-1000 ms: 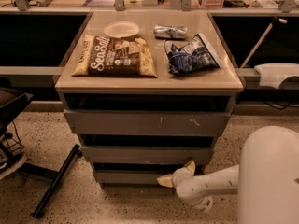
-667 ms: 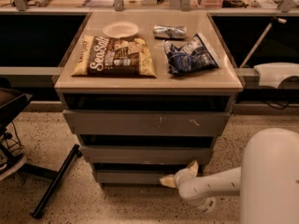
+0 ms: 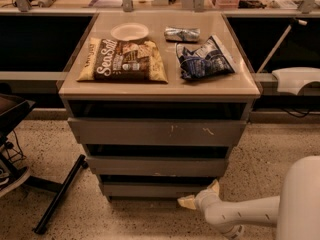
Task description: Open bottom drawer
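Camera view, one entry.

1. Drawer unit: we list a beige top (image 3: 160,86) over three stacked grey fronts.
2. Bottom drawer (image 3: 150,189): the lowest and narrowest front, just above the speckled floor (image 3: 260,149), with a dark gap over it. We cannot tell how far it stands out.
3. Middle front (image 3: 157,166) and tall upper front (image 3: 150,132), the latter with pale scratches.
4. Gripper (image 3: 201,194): low at the bottom drawer's right end, on a white arm (image 3: 245,213) entering from the right. Its two cream fingertips (image 3: 187,202) are spread apart, and we see nothing held between them.
5. On top: a Sea Salt chip bag (image 3: 123,60), a white plate (image 3: 129,31), a blue bag (image 3: 204,59) and a silver packet (image 3: 181,34).
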Motion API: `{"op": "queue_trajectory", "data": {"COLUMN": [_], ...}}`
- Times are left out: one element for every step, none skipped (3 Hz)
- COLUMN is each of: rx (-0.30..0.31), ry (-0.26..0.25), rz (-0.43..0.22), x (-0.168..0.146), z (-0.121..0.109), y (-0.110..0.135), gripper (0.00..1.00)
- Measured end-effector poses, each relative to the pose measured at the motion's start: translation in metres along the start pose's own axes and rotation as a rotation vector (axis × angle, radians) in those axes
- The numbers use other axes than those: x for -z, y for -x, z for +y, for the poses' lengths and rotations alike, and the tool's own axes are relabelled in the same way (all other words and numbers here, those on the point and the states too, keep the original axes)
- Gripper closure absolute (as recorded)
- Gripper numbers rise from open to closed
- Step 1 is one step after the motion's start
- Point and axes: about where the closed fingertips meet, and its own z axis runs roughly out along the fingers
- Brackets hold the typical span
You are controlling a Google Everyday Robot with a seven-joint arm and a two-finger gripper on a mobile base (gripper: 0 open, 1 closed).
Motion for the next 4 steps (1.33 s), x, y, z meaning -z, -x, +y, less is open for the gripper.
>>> {"op": "queue_trajectory", "data": {"rx": [-0.005,-0.086,-0.147,-0.114], "ry": [0.024,0.119,0.272,0.353], "rz": [0.004,-0.015,-0.061,-0.149], "x": [-0.023,-0.064,-0.106,-0.146], "z": [0.015,0.049,0.110,0.163], "y": [-0.020,-0.053,-0.066,-0.061], "gripper": [0.00,0.00,0.00,0.00]}}
